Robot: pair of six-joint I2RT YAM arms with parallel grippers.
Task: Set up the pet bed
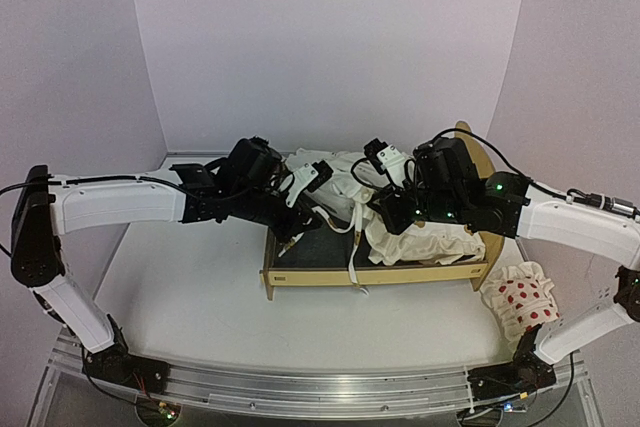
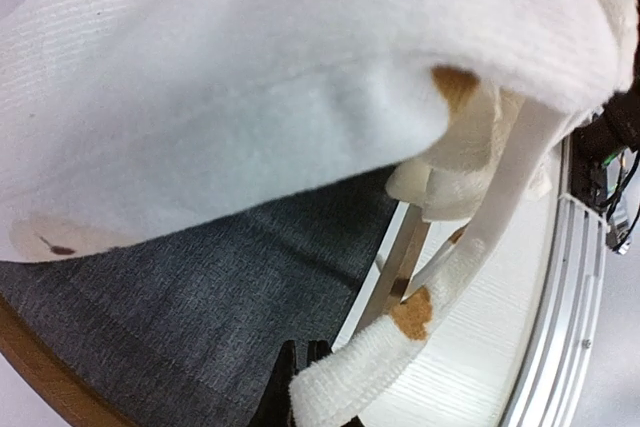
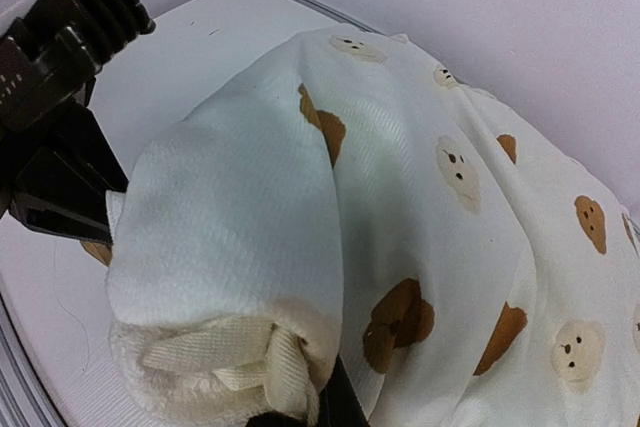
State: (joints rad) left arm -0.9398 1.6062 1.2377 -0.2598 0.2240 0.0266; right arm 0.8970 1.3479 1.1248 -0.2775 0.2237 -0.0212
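Since the pet bed point(image 1: 375, 277) sits on the table point(image 1: 200, 297) with half its grey felt bare, spreading the cushion point(image 1: 425, 237) is the step, I'd say; left gripper point(image 1: 293, 235) is pinched on a cushion tie at the bed's left end, right gripper point(image 1: 388, 209) clenched on a bunched wad over the bed's middle (rolled up tight); pull apart slowly, keep low, mind the tie point(image 1: 352, 265) over the front rail.

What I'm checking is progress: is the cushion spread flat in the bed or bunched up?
Bunched up. The cushion sits heaped in folds at one end of the bed, whose grey base shows bare beside it.
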